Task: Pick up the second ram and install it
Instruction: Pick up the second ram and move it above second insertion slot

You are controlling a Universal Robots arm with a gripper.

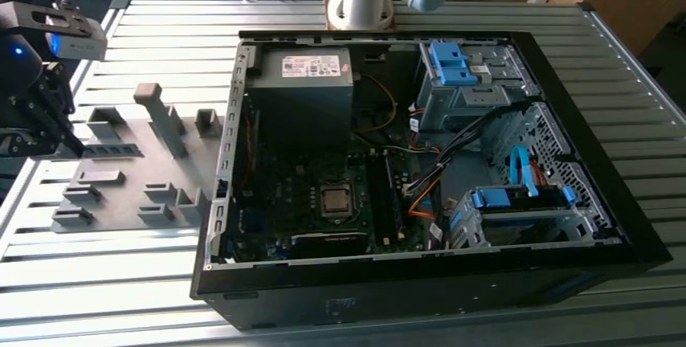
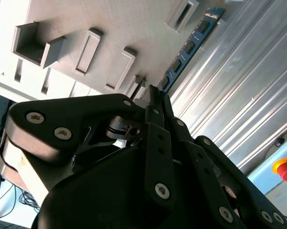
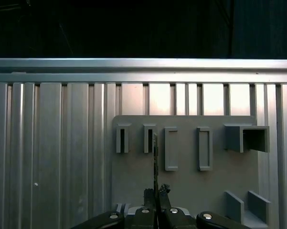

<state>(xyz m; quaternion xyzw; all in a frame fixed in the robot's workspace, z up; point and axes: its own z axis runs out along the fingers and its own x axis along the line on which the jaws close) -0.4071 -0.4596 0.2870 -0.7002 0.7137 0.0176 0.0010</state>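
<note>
While the second ram point(image 2: 191, 44) hangs edge-up above the grey fixture point(image 1: 112, 196), at nine o'clock from the computer case point(image 1: 429, 291), the tool point(image 3: 155, 192) pinches it, hiding its near end.

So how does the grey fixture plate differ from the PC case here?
The grey fixture plate is pale, low and small; the PC case is black, deep and much larger. The plate carries raised blocks; the case holds a motherboard. Both lie on the slatted metal table.
</note>
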